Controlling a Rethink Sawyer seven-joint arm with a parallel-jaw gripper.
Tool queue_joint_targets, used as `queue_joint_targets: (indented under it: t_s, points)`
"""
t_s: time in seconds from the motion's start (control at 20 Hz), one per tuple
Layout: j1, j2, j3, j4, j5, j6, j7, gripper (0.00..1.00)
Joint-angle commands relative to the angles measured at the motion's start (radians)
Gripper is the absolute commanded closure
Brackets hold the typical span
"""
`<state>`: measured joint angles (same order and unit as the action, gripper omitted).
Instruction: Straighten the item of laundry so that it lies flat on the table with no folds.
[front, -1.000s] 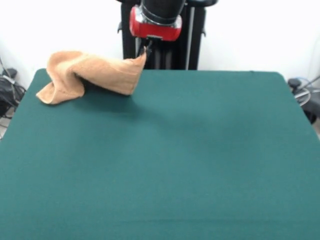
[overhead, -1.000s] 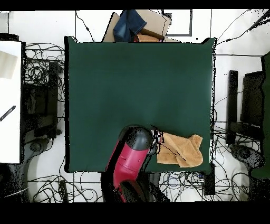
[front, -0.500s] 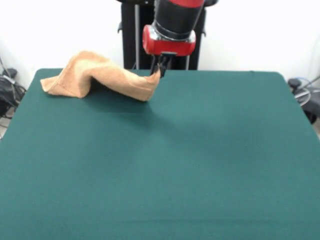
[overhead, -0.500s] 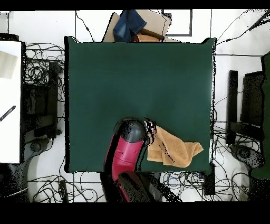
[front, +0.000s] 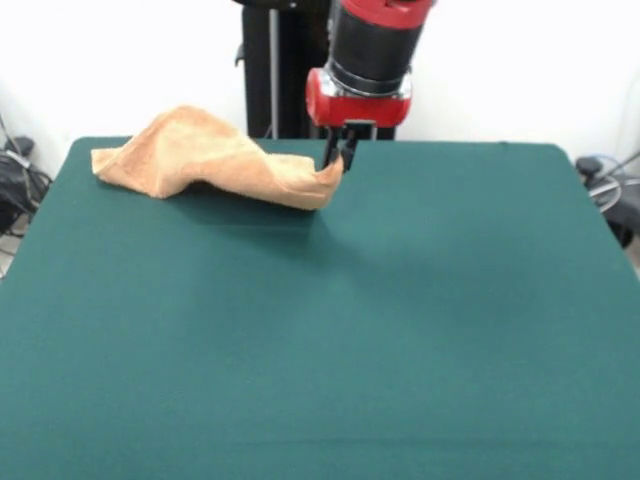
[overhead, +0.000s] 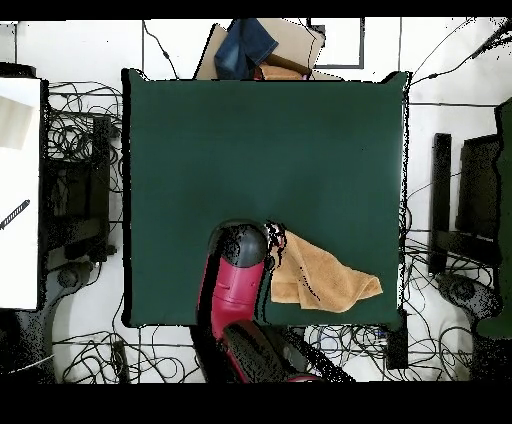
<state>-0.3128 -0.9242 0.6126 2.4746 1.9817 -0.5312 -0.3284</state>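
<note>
The item of laundry (front: 205, 157), a peach-orange towel, lies humped and creased at the table's (front: 400, 330) far left in the front view. One corner is lifted off the cloth, and my gripper (front: 338, 158) is shut on that corner. The towel's other end rests on the green surface near the far left corner. From overhead, the towel (overhead: 318, 279) spreads out to the right of the gripper (overhead: 275, 240), close to the table's (overhead: 260, 150) bottom edge. The red and black arm hides part of the towel's left side there.
A cardboard box with a blue cloth (overhead: 250, 45) sits beyond the table's top edge in the overhead view. Cables (overhead: 85, 140) cover the floor on both sides. A white surface (overhead: 18, 190) stands at the left.
My gripper has moved right and toward the table's middle in the front view, dragging the held corner. The towel has stretched out longer and lower; its folded-under left end has opened.
</note>
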Motion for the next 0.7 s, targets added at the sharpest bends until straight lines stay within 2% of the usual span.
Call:
queue_joint_targets:
  t_s: [0.05,0.25,0.5,0.7]
  points:
    - [0.040,0.029,-0.018,-0.030,-0.088,0.139,0.386,1.00]
    - [0.053,0.033,-0.015,-0.028,-0.105,0.131,0.435,1.00]
    - [0.059,0.094,-0.076,-0.076,-0.275,0.192,0.517,1.00]
    - [0.071,0.120,-0.105,-0.089,-0.376,0.200,0.604,1.00]
